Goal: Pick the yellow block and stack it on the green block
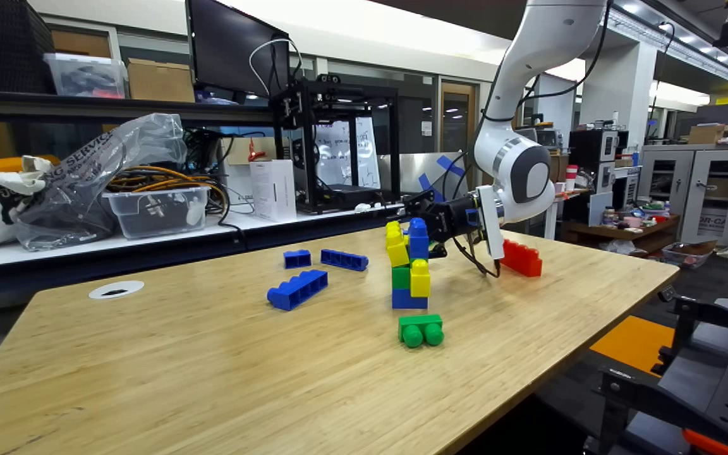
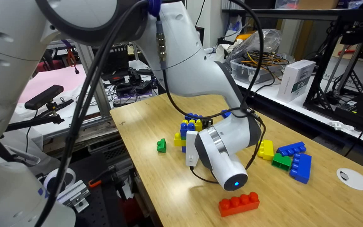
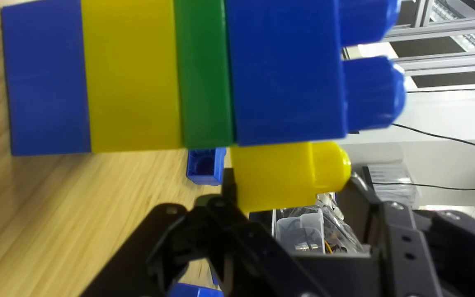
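In the wrist view my gripper [image 3: 292, 177] is shut on the yellow block [image 3: 274, 177], one finger at its base and one at its stud. That block lies right beside the upper blue block [image 3: 287, 74] of a stack, level with the top of the green block [image 3: 204, 74]. Below the green come another yellow block [image 3: 132, 78] and a blue base [image 3: 45, 78]. In an exterior view the held yellow block [image 1: 397, 249] leans slightly above the green block [image 1: 400, 277]; whether it rests on it I cannot tell. The stack partly hides my fingers there.
A loose green block [image 1: 421, 330] lies in front of the stack. A red block [image 2: 239, 204] stands near the arm. Several blue blocks [image 1: 297, 289] lie farther off, near a loose yellow block [image 2: 266, 149] and a green one [image 2: 281, 161].
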Available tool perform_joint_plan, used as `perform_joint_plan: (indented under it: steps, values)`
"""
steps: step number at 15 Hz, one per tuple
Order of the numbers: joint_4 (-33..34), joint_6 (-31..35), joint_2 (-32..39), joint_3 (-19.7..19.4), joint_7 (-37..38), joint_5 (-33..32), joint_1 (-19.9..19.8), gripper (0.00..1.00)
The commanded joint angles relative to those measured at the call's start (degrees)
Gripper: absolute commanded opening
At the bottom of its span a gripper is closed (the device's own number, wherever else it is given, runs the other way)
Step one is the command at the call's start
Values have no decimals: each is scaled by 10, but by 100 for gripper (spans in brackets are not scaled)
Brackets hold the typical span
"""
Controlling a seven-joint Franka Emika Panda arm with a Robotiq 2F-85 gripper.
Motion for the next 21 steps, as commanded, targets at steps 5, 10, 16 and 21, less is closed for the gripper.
perform_joint_plan:
  steps: [5,10,16,21]
  values:
    - [1,-4,1,-7,1,2,6,63]
    - [1,-4,1,-7,1,2,7,63]
    - [-1,-6,3,-6,-2,6,5,38]
    - [-3,-11,9,-6,-16,13,0,38]
